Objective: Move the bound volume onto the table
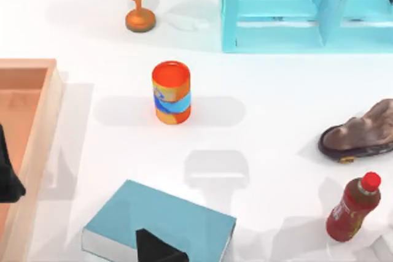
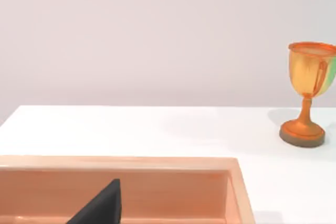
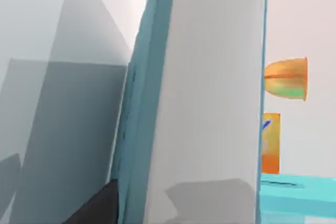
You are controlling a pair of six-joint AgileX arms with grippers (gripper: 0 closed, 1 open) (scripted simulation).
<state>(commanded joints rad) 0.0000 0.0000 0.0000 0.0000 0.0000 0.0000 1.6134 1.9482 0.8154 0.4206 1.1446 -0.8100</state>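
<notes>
The teal hardcover book (image 1: 166,222) is held by the right gripper above the glossy white table (image 1: 270,127), in front of the orange cylindrical can (image 1: 171,92) — matte cover, white page edges. The right gripper (image 1: 156,248) is a dark wedge over the book's near edge, its jaws closed on the book. The left gripper (image 1: 7,176) hangs over the wooden tray (image 1: 37,121) left of the can — can't tell its jaws.

No readable text, number or brand is seen. The band on the orange can (image 1: 171,92) bears blue and yellow marks, and the red bottle (image 1: 354,207) carries a label, but no letters can be made out.
</notes>
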